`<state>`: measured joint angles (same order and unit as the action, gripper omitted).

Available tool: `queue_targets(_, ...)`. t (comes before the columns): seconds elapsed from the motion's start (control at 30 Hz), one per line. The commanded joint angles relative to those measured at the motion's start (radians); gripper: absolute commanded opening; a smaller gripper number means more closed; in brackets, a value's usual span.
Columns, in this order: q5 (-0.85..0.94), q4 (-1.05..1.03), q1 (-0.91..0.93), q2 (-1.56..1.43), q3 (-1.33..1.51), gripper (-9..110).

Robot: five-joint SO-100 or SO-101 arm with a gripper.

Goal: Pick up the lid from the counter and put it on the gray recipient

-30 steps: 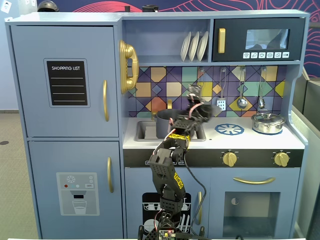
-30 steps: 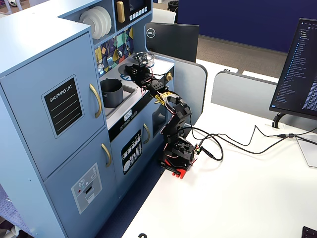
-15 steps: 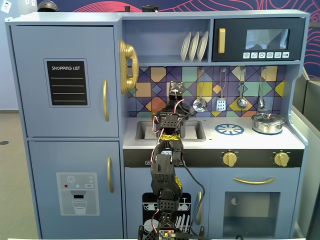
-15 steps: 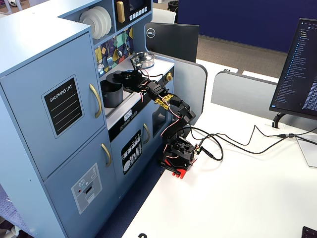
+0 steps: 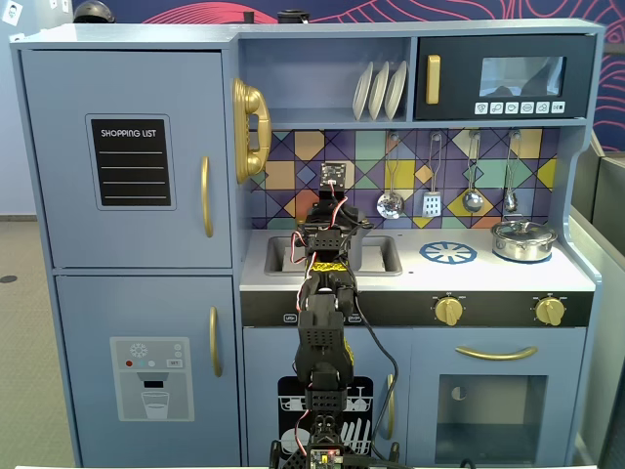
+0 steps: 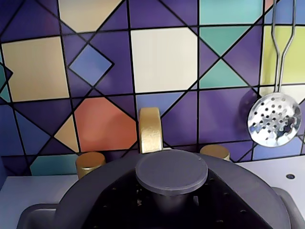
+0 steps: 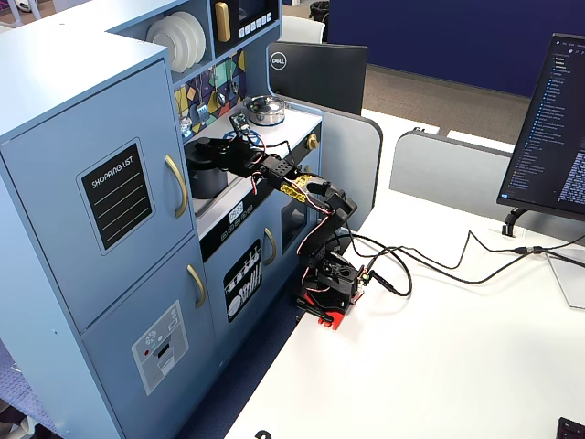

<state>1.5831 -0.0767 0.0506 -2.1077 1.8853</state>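
Toy-kitchen cabinetry in pale blue fills both fixed views, with a white desk (image 7: 439, 347) in front carrying the arm's base. Nearest in a fixed view, the black arm (image 5: 322, 332) rises from that base and reaches over the counter edge into the sink area (image 5: 376, 256). In the wrist view the closest thing is the lid (image 6: 171, 171), its small round knob facing the lens and its dark disc spreading below to the frame's bottom edge; it appears to lie on or just over the gray recipient (image 7: 208, 174), whose body shows only in a fixed view under the arm's tip. The gripper (image 7: 212, 149) sits over that pot, but no view shows its fingers clearly, so I cannot tell whether it is closed on the knob or free of it. Behind the lid stand the gold faucet (image 6: 150, 130) and 2 gold taps, then the coloured tile backsplash (image 6: 162, 57) with a perforated skimmer (image 6: 275, 119) hanging at the right. Farther right on the counter sits the shiny silver pot (image 5: 523, 239). My worry is seating: if the disc is off-centre or tilted, letting go could make it slide off the rim into the sink, and lifting away at an angle could drag the knob and tip the pot toward the faucet.
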Motion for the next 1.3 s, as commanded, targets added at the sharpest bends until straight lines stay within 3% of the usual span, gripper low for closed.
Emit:
queue_targets(0.0,0.011,0.048,-0.011,-0.005,-0.014,0)
queue_targets(1.27,0.038,0.035,-0.044,-0.032,0.052,0)
